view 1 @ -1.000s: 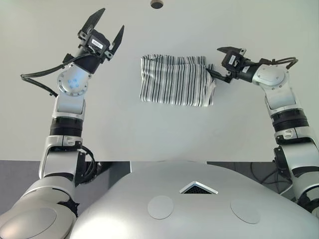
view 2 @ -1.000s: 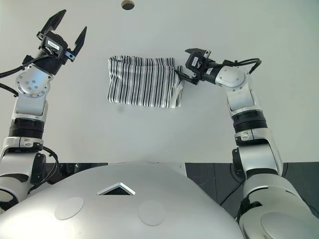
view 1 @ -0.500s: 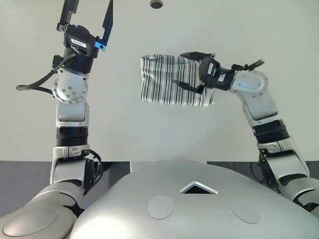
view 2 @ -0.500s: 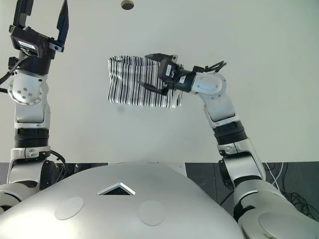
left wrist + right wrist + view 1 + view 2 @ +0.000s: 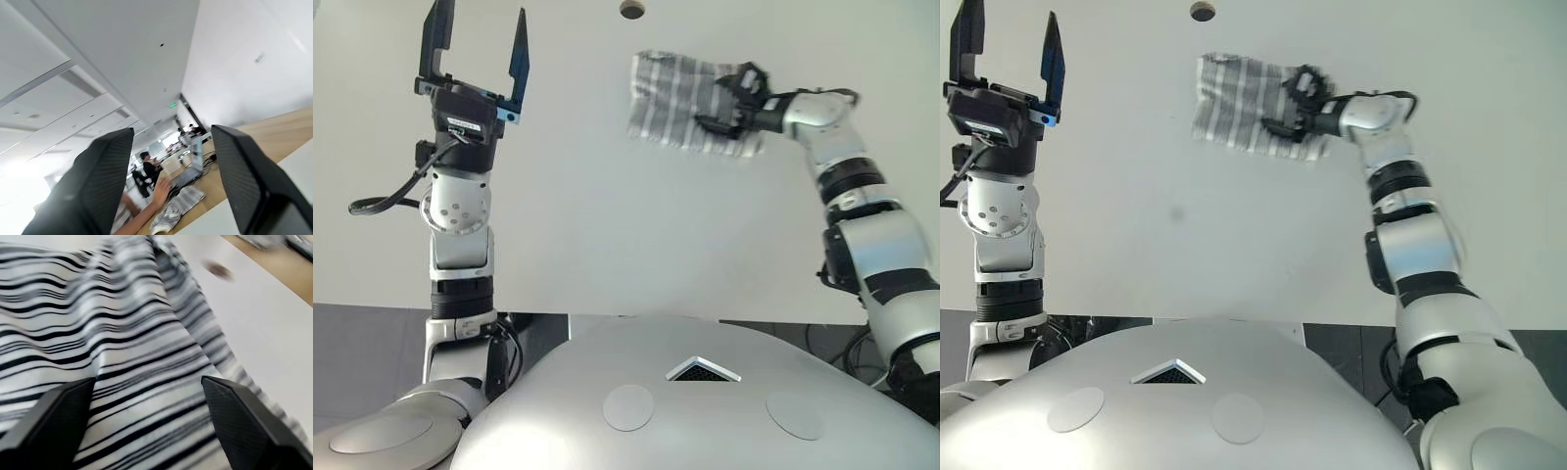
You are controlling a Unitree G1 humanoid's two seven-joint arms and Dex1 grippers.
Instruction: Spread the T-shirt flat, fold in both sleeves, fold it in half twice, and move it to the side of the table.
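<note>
Folded striped T-shirt (image 5: 661, 90): soft, light, bunches easily, lying at counter (image 5: 607, 225) far side under right pincer (image 5: 715, 101), fingers spread on it; pinch thick folded edge; left pincer (image 5: 475, 44) raised, wide.

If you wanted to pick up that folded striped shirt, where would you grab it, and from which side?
Probably the right-hand edge of the folded black-and-white striped T-shirt, coming from the robot's right. It lies flat on the white table, so only its layered edges offer a pinch, and the right end effector sits there.
</note>
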